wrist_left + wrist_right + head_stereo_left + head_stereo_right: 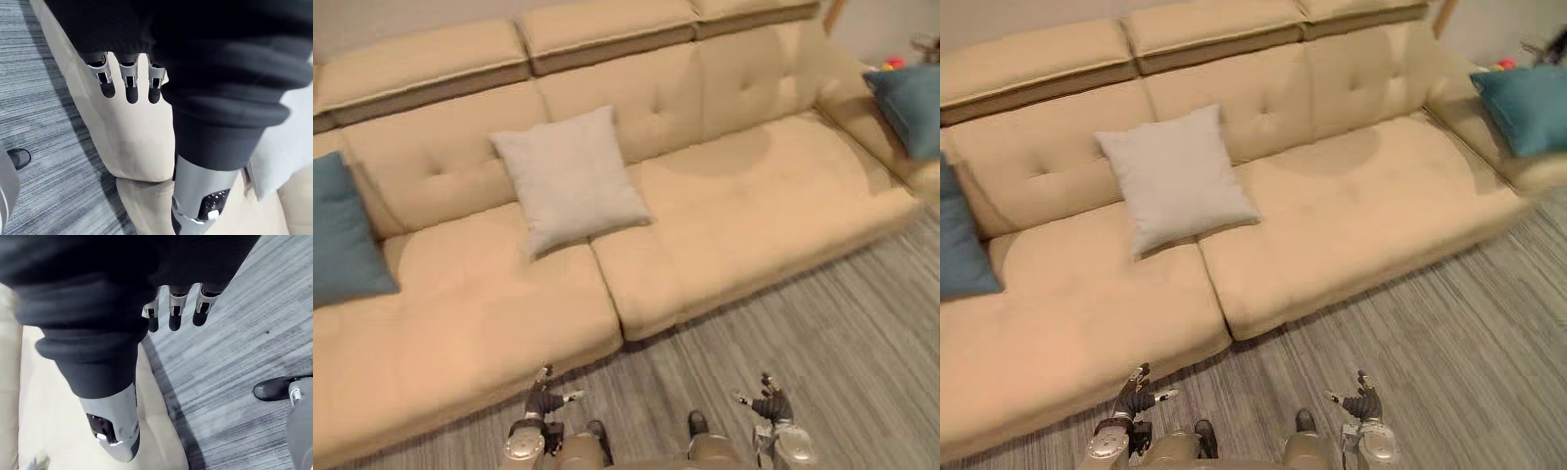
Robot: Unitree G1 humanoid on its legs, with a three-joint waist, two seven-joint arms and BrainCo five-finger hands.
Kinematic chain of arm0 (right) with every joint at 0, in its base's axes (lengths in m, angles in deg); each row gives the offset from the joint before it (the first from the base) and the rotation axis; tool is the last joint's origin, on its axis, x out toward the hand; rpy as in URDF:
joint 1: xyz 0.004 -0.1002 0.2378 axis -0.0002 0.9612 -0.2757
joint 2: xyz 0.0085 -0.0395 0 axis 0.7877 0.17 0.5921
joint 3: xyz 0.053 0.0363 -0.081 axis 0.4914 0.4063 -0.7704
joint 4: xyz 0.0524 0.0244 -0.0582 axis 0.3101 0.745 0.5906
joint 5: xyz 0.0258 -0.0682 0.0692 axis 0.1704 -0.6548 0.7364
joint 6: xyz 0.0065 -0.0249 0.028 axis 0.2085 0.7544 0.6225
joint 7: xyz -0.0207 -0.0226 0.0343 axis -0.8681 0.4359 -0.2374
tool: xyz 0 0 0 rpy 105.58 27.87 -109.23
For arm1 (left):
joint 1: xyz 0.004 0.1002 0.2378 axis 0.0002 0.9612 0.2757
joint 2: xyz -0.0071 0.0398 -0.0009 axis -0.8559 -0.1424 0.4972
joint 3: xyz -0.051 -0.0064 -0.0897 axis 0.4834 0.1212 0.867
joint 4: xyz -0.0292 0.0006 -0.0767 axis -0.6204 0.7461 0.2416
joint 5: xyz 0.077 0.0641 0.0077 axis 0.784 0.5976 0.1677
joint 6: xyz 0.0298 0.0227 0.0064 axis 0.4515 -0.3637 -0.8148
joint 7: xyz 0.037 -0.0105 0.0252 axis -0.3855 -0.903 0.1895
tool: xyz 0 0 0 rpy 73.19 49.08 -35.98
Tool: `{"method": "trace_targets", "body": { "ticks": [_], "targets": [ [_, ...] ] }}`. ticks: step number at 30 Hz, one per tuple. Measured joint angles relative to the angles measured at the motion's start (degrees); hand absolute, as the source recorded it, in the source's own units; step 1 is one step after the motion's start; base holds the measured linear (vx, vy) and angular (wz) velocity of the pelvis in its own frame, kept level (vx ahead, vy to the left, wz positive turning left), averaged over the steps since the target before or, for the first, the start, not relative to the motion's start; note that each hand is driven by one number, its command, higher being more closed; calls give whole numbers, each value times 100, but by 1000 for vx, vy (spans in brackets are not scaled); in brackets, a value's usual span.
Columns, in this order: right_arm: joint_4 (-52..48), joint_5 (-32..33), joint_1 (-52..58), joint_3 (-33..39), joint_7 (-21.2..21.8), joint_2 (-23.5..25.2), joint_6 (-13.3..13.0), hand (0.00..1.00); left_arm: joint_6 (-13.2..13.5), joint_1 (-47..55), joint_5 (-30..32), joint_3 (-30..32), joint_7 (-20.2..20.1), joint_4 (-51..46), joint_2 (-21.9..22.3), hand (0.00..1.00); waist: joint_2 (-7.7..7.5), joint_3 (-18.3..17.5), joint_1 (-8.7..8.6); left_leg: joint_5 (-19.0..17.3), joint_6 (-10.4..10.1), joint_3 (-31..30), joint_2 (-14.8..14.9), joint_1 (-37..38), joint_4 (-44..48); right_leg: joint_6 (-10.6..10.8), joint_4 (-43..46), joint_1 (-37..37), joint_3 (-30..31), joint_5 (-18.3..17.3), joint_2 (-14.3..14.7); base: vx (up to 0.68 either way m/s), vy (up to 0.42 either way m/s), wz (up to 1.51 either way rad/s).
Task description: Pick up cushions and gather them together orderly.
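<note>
The left hand (544, 399) and the right hand (771, 403) are built alike. The fingers (128, 78) are silver segments ending in rounded black tips. A dark ribbed fabric cover (220, 73) encloses the back of the hand and the wrist. Beyond the cover, the thumb (193, 191) is a silver shell with a black speckled pad. Behind the cover, the forearm housing (524, 446) is rounded and silver-grey.

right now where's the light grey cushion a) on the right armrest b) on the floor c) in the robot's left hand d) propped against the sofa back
d: the light grey cushion leans on the sofa backrest, its lower edge on the seat; the left hand is empty.
</note>
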Motion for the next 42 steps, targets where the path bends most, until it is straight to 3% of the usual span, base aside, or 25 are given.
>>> {"method": "trace_targets", "body": {
  "ticks": [3,5,7,9,13,14,15,16,17,18,19,21,23,26,27,28,29,30,31,33,34,36,38,40,42],
  "targets": [
    [-206,22,-56,-14,-10,-17,-8,0,6,-124,0,-58,1,-3,16,0,82,33,-152,-137,51,606,282,222,-12,-7,4,-378,421,460,426,46,-30,-187],
    [-355,33,-132,-50,-30,-9,-15,0,2,-255,-2,-122,4,-6,11,0,130,105,-179,-146,45,1141,505,437,-49,-289,27,-590,-247,789,584,27,-75,-207],
    [-440,55,-294,-98,-63,-82,-14,0,-16,-533,-6,-321,7,-106,-47,0,173,268,-382,-235,42,2058,621,880,-65,-1127,435,-762,-2726,177,191,28,-96,-178],
    [-443,51,-315,-114,-148,-123,-14,0,-19,-612,-8,-550,5,-379,-69,0,294,279,-440,-406,-194,2685,695,1264,-41,-1242,808,-694,-4096,36,-236,86,-57,-183],
    [-726,0,-173,-133,-154,-94,-8,0,-43,-733,-7,-689,-23,-412,-78,0,349,315,-480,-615,-332,3219,1203,1710,886,-1006,1607,-994,-3403,-414,157,156,-139,-177],
    [-766,-1,-132,-130,-155,-111,-8,0,-43,-736,-6,-716,-26,-413,-39,0,361,318,-476,-557,-227,3143,1368,1705,1277,-1040,1679,-978,-3303,-481,268,320,-246,-144],
    [-791,-24,-78,-130,-164,-143,-5,0,-43,-707,-4,-807,-28,-404,10,0,384,354,-463,-163,615,2664,1752,1525,2343,-1113,1762,-828,-3024,-627,537,278,-225,-114],
    [-791,-35,-60,-134,-167,-144,-3,0,-45,-685,-4,-852,-39,-397,36,0,398,379,-461,142,993,2332,1845,1398,2763,-1124,1747,-728,-2895,-682,613,288,-189,-139],
    [-788,-46,-55,-142,-208,-151,4,0,-46,-621,-5,-902,-37,-399,138,0,448,413,-451,300,783,1401,1774,1001,3444,-1225,1717,-537,-2603,-742,720,311,-3,-133],
    [-732,-46,-135,-233,-289,-207,25,0,-44,-552,-7,-904,-19,-400,215,0,441,444,-427,-74,369,332,1271,444,3898,-1280,1693,-380,-2237,-830,816,313,45,-134],
    [-707,-46,-167,-266,-293,-208,25,0,-46,-530,-6,-904,-16,-399,215,0,449,442,-393,-183,307,23,1062,266,3954,-1283,1668,-301,-2092,-850,834,388,67,-138],
    [-587,-46,-193,-360,-303,-219,27,0,-48,-434,-7,-906,17,-435,208,0,344,505,-77,-470,264,-985,142,-488,3424,-1220,1450,91,-1507,-927,836,339,77,-123],
    [-569,-45,-219,-403,-318,-212,30,0,-47,-314,-8,-902,53,-530,207,0,404,499,-16,-450,230,-1433,-229,-939,2677,-1154,1242,327,-1335,-978,808,345,152,-64],
    [-197,-44,-546,-454,-389,-306,27,0,-48,-244,-5,-876,104,-655,230,0,468,492,217,79,-284,-1514,-613,-1325,378,-988,746,791,-1058,-1082,738,427,232,-41],
    [-47,-39,-687,-442,-399,-317,32,0,-55,-236,-2,-844,109,-649,235,0,492,470,310,751,-56,-1343,-608,-1299,-96,-902,598,968,-951,-1178,721,511,274,-45],
    [-32,-39,-730,-470,-395,-279,27,0,-83,-219,-1,-779,116,-651,216,0,369,361,415,914,389,-1115,-725,-1244,3,-821,601,1063,-806,-1395,556,531,285,-35],
    [-30,-40,-702,-464,-389,-259,21,0,-88,-191,-1,-778,116,-653,219,0,272,279,424,777,590,-1087,-841,-1284,93,-695,655,1054,-808,-1487,434,598,258,-13],
    [-6,-46,-724,-427,-384,-251,16,0,-100,-191,0,-771,117,-635,249,0,146,213,428,485,836,-1047,-1036,-1283,262,-418,1235,933,-802,-1627,308,614,234,17],
    [59,-48,-739,-309,-381,-233,22,0,-105,-198,0,-804,112,-637,293,0,137,216,407,245,1010,-987,-1140,-1094,402,129,2476,541,-728,-1564,239,612,215,15],
    [98,-55,-738,-296,-375,-148,36,0,-120,-178,-1,-867,109,-632,271,0,98,241,309,-31,1124,-1033,-1337,-534,364,920,4377,-20,-685,-1114,136,600,218,16],
    [97,-57,-703,-299,-374,-109,42,0,-136,-164,-1,-881,111,-628,263,0,80,253,290,-41,1128,-1047,-1425,-240,325,833,4970,-181,-789,-1131,23,622,197,18],
    [80,-65,-618,-339,-363,-108,42,0,-134,-160,-4,-902,132,-639,278,0,186,224,180,-107,1134,-1237,-1506,707,-223,-31,5326,-704,-1589,-1381,-271,669,153,11],
    [60,-63,-664,-341,-361,-95,38,0,-133,-283,-8,-901,142,-632,256,0,252,216,153,-118,1131,-1342,-1497,1111,-602,-231,4888,-1166,-1856,-1488,-253,631,86,15],
    [67,-60,-661,-339,-292,-179,34,0,-131,-512,-8,-900,147,-606,175,0,344,354,56,-147,1071,-1542,-1362,1618,-920,-280,3187,-1533,-1968,-1312,28,586,11,53],
    [82,-58,-626,-335,-267,-188,43,0,-117,-590,-3,-898,219,-554,156,0,351,389,-108,-319,765,-1842,-1202,1987,-949,-255,891,-1606,-1881,-237,277,692,-45,74]
  ]
}}
